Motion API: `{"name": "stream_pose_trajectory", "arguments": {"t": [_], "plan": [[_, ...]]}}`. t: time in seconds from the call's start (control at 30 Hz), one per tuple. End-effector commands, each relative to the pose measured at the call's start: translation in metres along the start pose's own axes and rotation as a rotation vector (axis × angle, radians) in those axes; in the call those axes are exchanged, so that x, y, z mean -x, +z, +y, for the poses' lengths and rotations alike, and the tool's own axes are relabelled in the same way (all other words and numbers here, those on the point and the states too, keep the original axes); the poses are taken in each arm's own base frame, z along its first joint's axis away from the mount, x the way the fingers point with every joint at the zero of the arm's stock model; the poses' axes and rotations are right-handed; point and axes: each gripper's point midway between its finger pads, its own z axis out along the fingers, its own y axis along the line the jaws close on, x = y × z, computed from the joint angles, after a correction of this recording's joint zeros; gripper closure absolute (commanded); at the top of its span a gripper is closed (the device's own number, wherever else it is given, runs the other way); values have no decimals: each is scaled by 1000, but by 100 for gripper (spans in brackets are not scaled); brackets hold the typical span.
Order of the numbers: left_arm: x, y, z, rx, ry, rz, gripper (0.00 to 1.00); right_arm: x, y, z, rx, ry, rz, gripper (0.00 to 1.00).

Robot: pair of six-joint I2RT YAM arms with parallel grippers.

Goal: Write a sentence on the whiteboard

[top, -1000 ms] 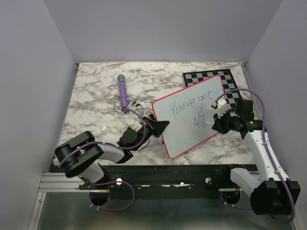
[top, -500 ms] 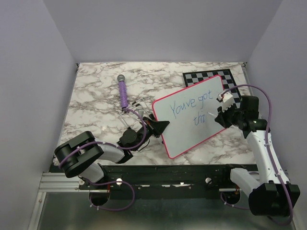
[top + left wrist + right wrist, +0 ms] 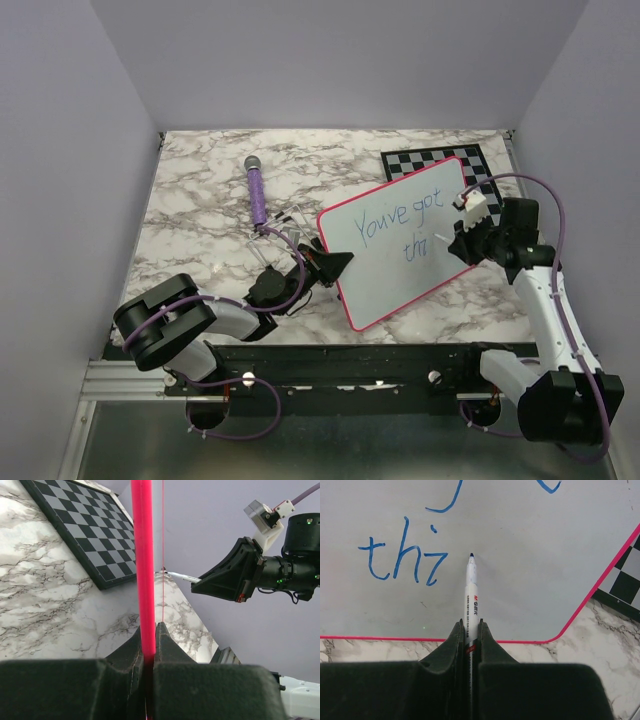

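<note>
The whiteboard (image 3: 395, 240) with a pink-red rim lies tilted on the marble table. Blue writing (image 3: 400, 220) reads "You've got" with "thi" below it. My left gripper (image 3: 335, 265) is shut on the board's left rim, seen edge-on as a pink bar (image 3: 143, 570) between its fingers. My right gripper (image 3: 458, 243) is shut on a white marker (image 3: 471, 590). The marker's tip (image 3: 471, 555) sits just right of the "thi" (image 3: 402, 555), slightly off the board surface as far as I can tell.
A grey-and-black chessboard (image 3: 440, 165) lies behind the whiteboard at the back right, partly under it. A purple microphone-like object (image 3: 257, 195) lies at the back middle-left. Grey walls close in on three sides.
My right gripper has pulled back to the right and up from the board after the stroke of the "i". The left arm and the board have not moved.
</note>
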Motion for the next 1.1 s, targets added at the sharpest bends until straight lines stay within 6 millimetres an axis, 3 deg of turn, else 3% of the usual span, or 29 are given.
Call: {"name": "stream_pose_trajectory", "arguments": {"t": [0.0, 0.7, 1.07], "plan": [[-11, -6, -8, -60, 64, 50, 100, 2, 3, 0, 16, 4, -12, 99], [-11, -4, -9, -64, 62, 50, 100, 7, 7, 10, 94, -3, -31, 99], [-12, -3, -8, -62, 61, 53, 100, -8, 8, 17, 127, -2, 24, 100]]}}
